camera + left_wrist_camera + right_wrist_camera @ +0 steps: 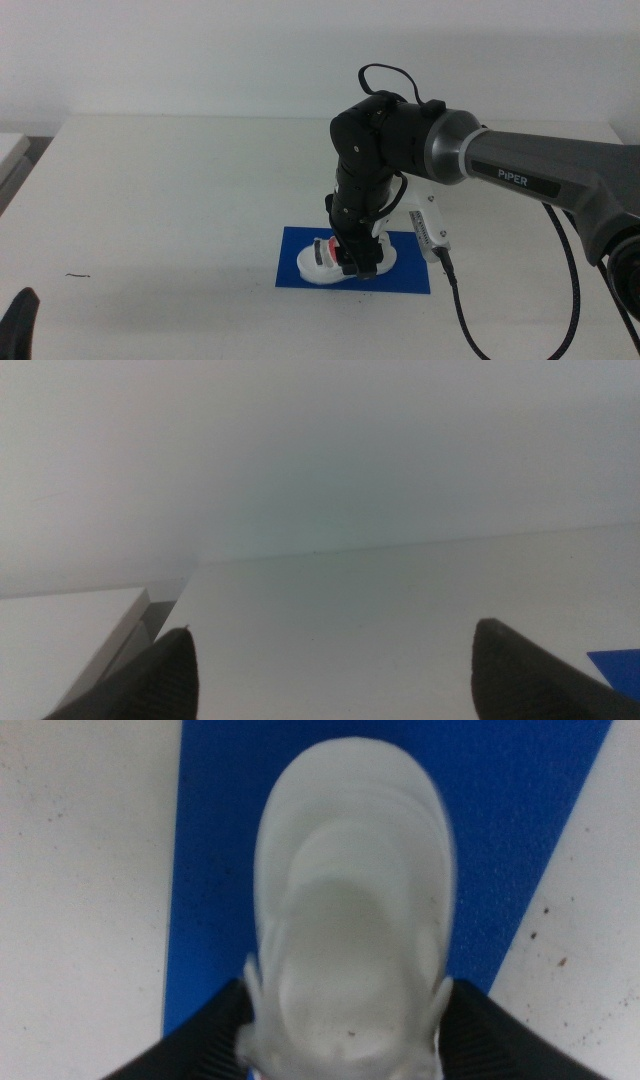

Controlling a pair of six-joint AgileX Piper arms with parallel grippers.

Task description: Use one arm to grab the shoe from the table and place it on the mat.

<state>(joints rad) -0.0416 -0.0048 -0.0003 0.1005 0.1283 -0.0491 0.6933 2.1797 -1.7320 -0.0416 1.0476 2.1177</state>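
White "PiPER" lettering on the right arm [540, 170] grey link

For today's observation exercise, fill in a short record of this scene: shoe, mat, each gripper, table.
shoe: white sandal with a red strap, within the mat's outline, between the right gripper's opening jaws
mat: deep-blue rectangle flat on the table, under the shoe
right gripper: reaching down from the right-side arm, jaws opening at the shoe's sides
left gripper: waiting at the near left edge, jaws apart, holding nothing
table: plain white top with small dark specks
contact: whether the shoe's sole touches the mat cannot be told
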